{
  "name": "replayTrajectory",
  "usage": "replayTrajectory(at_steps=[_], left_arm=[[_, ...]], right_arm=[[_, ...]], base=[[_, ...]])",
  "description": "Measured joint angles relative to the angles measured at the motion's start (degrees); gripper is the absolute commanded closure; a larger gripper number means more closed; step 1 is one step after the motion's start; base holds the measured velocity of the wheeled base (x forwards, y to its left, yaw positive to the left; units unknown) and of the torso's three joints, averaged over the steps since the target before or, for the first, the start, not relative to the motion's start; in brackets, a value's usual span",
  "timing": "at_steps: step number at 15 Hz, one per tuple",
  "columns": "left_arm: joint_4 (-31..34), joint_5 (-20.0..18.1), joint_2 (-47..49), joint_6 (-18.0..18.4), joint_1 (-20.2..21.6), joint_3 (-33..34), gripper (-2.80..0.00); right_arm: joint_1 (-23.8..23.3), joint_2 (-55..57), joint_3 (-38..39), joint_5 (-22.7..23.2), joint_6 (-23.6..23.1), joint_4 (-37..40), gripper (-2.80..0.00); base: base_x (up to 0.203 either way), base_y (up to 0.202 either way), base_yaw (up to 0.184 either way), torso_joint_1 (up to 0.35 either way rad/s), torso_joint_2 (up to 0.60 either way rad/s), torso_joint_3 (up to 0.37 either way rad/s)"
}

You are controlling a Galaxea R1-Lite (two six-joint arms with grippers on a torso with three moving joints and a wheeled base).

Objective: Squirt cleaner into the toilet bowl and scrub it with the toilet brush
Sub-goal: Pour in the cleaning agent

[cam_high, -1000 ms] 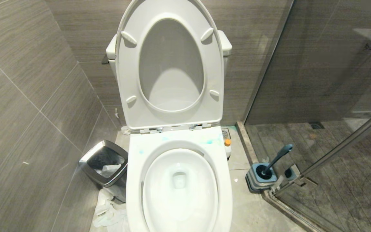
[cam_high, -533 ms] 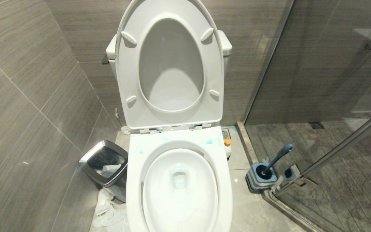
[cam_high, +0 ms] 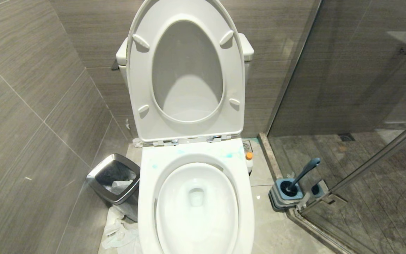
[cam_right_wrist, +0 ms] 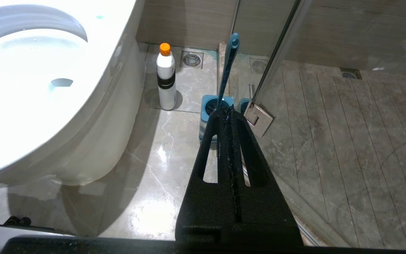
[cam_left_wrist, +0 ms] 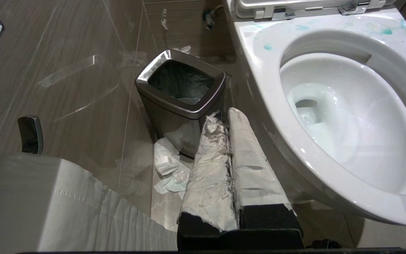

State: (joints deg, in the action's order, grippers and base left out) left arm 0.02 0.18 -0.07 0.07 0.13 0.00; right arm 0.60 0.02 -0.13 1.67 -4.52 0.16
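The toilet bowl [cam_high: 146,197] stands in the middle with its seat and lid [cam_high: 185,70] raised against the tank. Pale blue cleaner smears [cam_high: 229,155] mark the back rim, and they show in the left wrist view too [cam_left_wrist: 386,31]. To the right, the toilet brush [cam_high: 303,173] stands in its grey-and-blue holder [cam_high: 285,195] on the floor. My left gripper [cam_left_wrist: 225,114], wrapped in white, is shut and empty, low between the bin and the bowl. My right gripper [cam_right_wrist: 226,110] is shut and empty, pointing at the brush handle [cam_right_wrist: 229,63]. Neither arm shows in the head view.
A white bottle with an orange cap [cam_right_wrist: 166,77] stands on the floor beside the bowl. A steel-rimmed bin [cam_high: 115,178] sits left of the bowl with crumpled paper [cam_high: 118,233] around it. A glass shower door [cam_high: 365,158] and its hinge [cam_right_wrist: 258,118] close the right side.
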Motion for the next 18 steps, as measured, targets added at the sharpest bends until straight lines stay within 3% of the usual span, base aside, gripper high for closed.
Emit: replayTrajectory(at_steps=[18], left_arm=[[0.0, 0.0, 0.0, 0.0, 0.0, 0.0, 0.0]], right_arm=[[0.0, 0.0, 0.0, 0.0, 0.0, 0.0, 0.0]], base=[[0.0, 0.0, 0.0, 0.0, 0.0, 0.0]])
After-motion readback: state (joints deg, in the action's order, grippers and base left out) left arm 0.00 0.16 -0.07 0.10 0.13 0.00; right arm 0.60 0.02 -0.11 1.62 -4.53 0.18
